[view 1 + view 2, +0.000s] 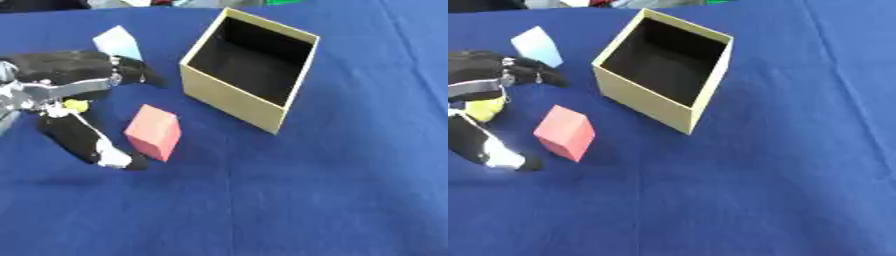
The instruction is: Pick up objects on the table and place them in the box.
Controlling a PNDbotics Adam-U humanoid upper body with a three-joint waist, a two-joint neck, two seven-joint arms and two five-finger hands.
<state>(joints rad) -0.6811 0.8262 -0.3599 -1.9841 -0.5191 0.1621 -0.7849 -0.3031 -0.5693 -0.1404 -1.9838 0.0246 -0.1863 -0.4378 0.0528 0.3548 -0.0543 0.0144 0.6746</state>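
A pink block (pixel 154 132) stands on the blue tablecloth, left of the open tan cardboard box (pixel 249 70), whose dark inside holds nothing I can see. Behind it lies a pale blue block (pixel 118 43). My left hand (pixel 66 75) reaches in from the left, open, with its fingers (pixel 140 72) spread above the pink block and its thumb (pixel 87 142) lower down. The pink block sits beyond and below the fingertips, untouched as far as I can tell. My right hand shows in neither view.
The blue cloth (pixel 332 190) covers the whole table. Some coloured clutter lies at the far edge behind the box.
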